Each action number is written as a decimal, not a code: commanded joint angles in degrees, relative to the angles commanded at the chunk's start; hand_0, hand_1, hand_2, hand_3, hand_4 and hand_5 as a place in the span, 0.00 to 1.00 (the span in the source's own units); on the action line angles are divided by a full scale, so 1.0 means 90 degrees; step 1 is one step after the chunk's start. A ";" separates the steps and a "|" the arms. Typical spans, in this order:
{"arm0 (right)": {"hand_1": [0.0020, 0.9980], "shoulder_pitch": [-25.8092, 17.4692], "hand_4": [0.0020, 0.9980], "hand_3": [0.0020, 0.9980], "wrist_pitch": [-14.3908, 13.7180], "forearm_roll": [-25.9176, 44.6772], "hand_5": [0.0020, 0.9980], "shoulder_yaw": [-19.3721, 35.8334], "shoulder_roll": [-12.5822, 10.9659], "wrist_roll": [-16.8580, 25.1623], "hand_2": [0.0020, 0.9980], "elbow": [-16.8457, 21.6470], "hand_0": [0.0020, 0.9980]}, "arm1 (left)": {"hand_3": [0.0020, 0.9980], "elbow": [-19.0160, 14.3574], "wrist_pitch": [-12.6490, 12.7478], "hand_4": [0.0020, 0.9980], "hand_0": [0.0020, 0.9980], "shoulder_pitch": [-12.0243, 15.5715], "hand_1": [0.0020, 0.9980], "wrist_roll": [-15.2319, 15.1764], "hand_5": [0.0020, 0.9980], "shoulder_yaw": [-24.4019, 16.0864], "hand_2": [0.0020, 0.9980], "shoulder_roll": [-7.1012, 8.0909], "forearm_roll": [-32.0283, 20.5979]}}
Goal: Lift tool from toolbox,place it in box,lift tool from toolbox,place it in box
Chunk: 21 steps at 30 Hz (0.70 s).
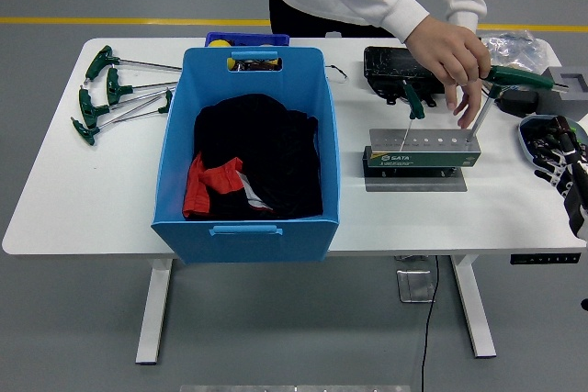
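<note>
The tool rack (422,151) stands on the table (83,190) at about three o'clock from the blue box (246,155). Two T-handle keys stand in it: one upright at its left end (411,103), one at its right end (501,80). A person's hand (450,50) grips the green handle of the right-end key, which leans out toward one o'clock. Your right hand (562,158) rests at the table's three o'clock edge, well apart from the rack; its fingers hold nothing and look loosely spread. Your left hand is out of view. In my judgement these keys are stiff steel, light, with a grippy moulded handle: take hold across the green T-bar, not the thin shaft, and draw straight up. The box already holds dark and red cloth (253,164), so a dropped key should land softly.
</note>
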 joint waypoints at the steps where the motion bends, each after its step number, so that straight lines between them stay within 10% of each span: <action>1: 0.80 0.0001 1.00 0.86 -0.0006 0.0002 0.97 -0.0003 -0.0002 0.0003 0.83 0.0001 0.83 | 0.82 -0.0001 0.0001 0.85 0.72 0.0001 0.74 -0.0003 1.00 -0.0010 0.81 0.0000 0.0002; 21: 0.80 -0.0007 1.00 0.89 -0.0214 -0.0010 0.96 -0.0019 -0.0038 0.0093 0.83 -0.0008 0.82 | 0.91 0.0021 -0.0792 1.00 0.75 0.0050 0.85 0.0695 0.88 -0.0071 0.91 0.0052 -0.0338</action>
